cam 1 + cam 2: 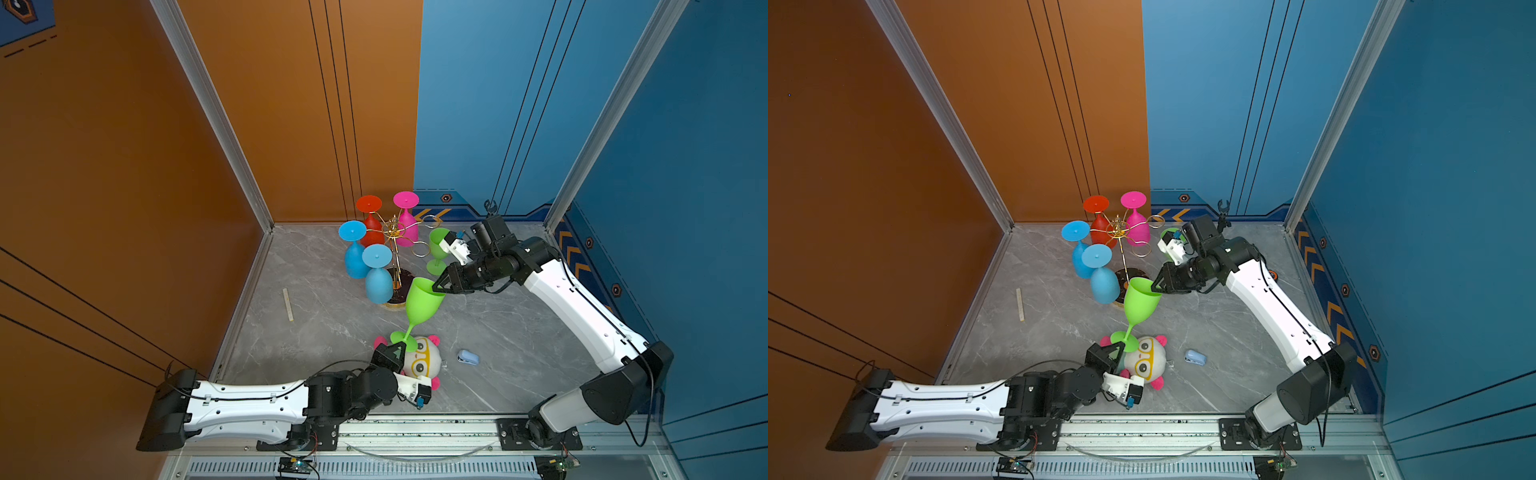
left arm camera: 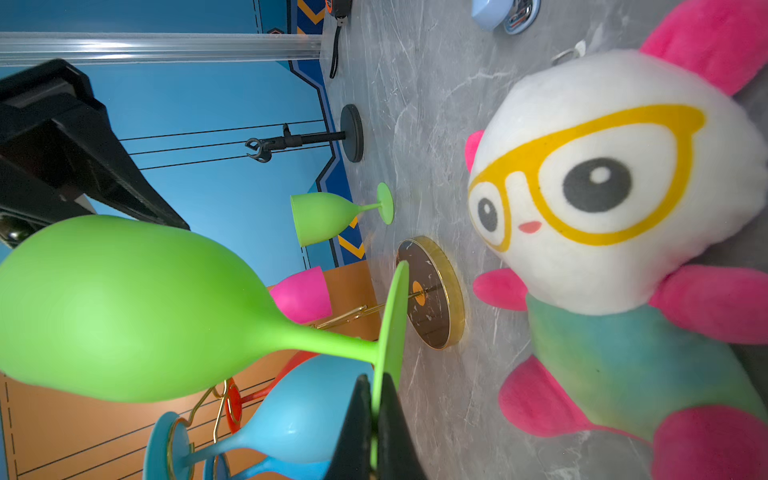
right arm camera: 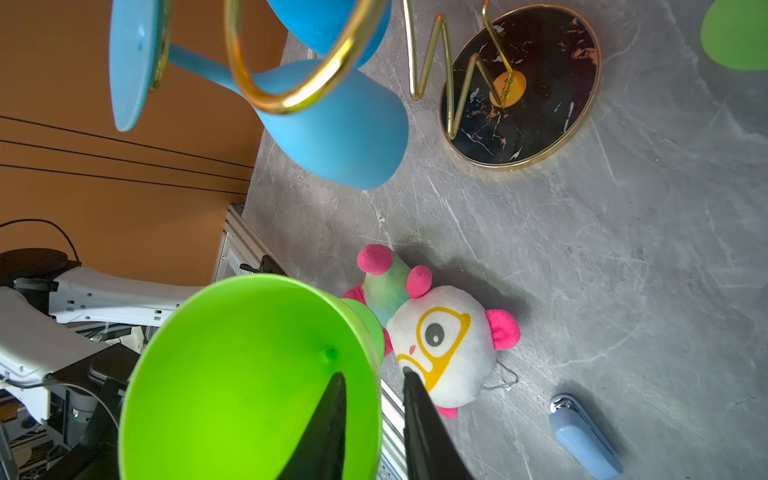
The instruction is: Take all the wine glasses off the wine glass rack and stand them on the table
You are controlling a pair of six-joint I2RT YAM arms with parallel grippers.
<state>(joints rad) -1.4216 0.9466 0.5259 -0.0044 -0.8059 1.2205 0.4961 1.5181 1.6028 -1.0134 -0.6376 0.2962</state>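
The green wine glass (image 1: 422, 305) is already clear of the wine glass rack (image 1: 392, 232). It hangs tilted in the air just in front of the rack's black base, with its foot low beside the plush toy (image 1: 424, 357) and its mouth turned up toward the right arm.

The step looks like a handover from one arm to the other. To do it well, the right pincer (image 3: 373, 374) should clamp squarely on the bowl wall and be seen to hold before the foot is released. A grip on a thin rim lets the glass swing (the stem is a long lever). The bowl should also stay away from the nearest blue glass (image 1: 378, 282) hanging on the rack.

The left pincer (image 2: 374, 415) is pressed together on the edge of the glass's foot, which shows as a thin green sliver between its black fingers. The right pincer stands narrowly spread across the rim, one finger inside the bowl and one outside. In the right wrist view a little gap shows on each side of the wall, so it seems not yet to be pinching.
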